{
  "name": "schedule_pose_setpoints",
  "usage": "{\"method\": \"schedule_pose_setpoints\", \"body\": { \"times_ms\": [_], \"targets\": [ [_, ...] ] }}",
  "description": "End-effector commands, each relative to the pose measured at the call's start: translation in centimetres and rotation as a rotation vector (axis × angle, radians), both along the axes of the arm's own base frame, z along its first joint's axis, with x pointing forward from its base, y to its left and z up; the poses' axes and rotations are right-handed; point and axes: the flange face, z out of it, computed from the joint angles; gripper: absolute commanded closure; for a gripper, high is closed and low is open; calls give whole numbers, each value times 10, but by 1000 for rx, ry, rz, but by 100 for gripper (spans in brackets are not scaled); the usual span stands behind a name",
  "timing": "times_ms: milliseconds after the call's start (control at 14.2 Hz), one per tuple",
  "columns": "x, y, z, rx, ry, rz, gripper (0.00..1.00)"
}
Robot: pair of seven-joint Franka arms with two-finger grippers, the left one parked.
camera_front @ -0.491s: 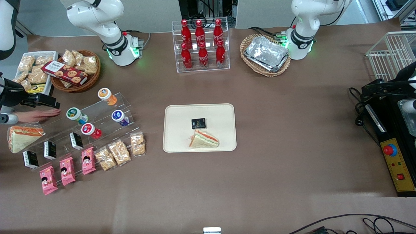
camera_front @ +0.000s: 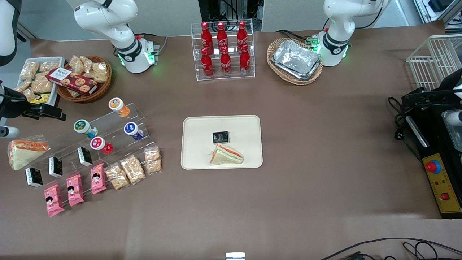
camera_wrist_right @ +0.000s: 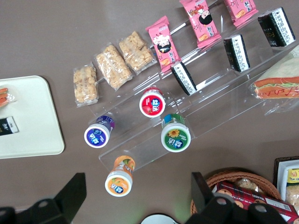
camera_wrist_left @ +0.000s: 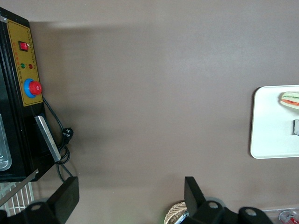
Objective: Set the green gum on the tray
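Note:
The green gum (camera_front: 83, 127) (camera_wrist_right: 175, 136) lies on an upper step of a clear acrylic rack (camera_front: 108, 124), toward the working arm's end of the table. It has a white-rimmed green lid and a teal body. The beige tray (camera_front: 195, 159) (camera_wrist_right: 32, 126) (camera_wrist_left: 271, 140) lies mid-table and holds a wrapped sandwich (camera_front: 226, 155) and a black packet (camera_front: 220, 137). My right gripper (camera_front: 50, 112) (camera_wrist_right: 138, 196) hangs open and empty, high above the table beside the rack. It is apart from the gum, at the table's edge.
On the rack with the green gum are orange-lidded (camera_front: 117, 105), blue-lidded (camera_front: 131, 130) and red-lidded (camera_front: 99, 143) bottles, black packets and snack packs. A wrapped sandwich (camera_front: 23, 153) lies on the rack's end. A wicker snack basket (camera_front: 85, 81) and cola bottles (camera_front: 223, 48) stand farther from the camera.
A person's hand that reached in over the rack's end near the sandwich has gone from view. The gripper and the bottles have stayed put.

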Motion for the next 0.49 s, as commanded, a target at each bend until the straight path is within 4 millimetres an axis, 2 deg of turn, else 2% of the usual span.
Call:
{"method": "schedule_pose_setpoints", "body": {
  "times_ms": [0, 421],
  "targets": [
    [0, -10, 6, 5, 4, 25, 0],
    [-15, -9, 21, 18, -9, 24, 0]
  ]
}}
